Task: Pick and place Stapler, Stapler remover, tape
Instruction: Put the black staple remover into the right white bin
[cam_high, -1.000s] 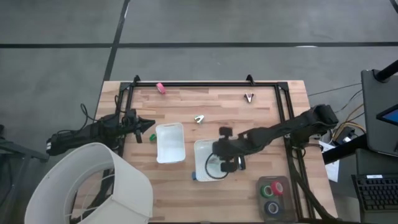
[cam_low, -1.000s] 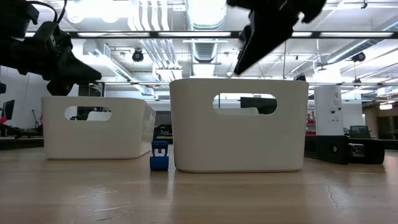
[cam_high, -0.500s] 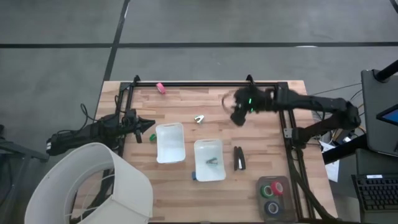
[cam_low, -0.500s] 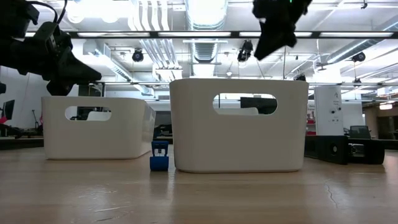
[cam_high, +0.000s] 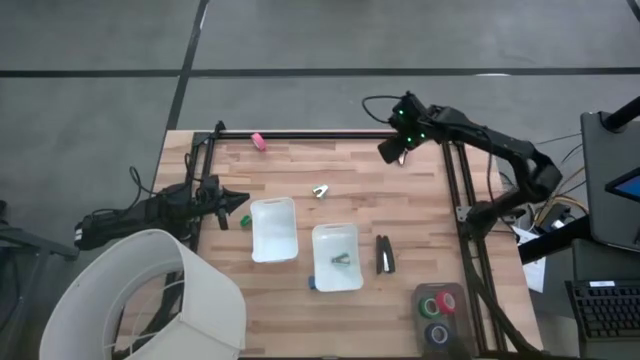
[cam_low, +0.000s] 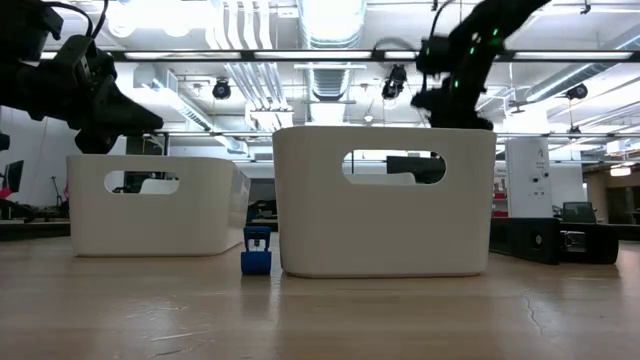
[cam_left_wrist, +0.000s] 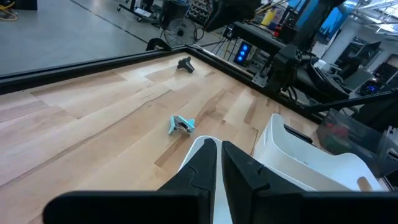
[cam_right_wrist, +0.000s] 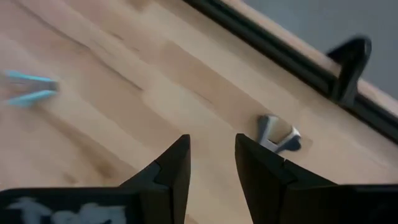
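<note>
Table: wooden table (cam_high: 330, 175) holds two white trays (cam_high: 336, 256) at centre.
Change: right gripper (cam_high: 393, 150) has swung from over the right tray to the far right edge, fingers apart and empty, above a small grey stapler remover (cam_right_wrist: 278, 135).
Meaning: likely next pick.
Stapler: stapler (cam_high: 384, 253) lies just right of that tray.
Tape: tape (cam_high: 438, 305) near right corner.
Left: left gripper (cam_high: 238, 202) waits at left edge, fingers together, unchanged.

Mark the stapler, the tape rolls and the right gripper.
stapler (cam_high: 384, 254): high view, middle of its black body.
tape rolls (cam_high: 437, 303): high view, red roll's ring.
right gripper (cam_right_wrist: 211, 163): right wrist view, midway between its fingertips.
</note>
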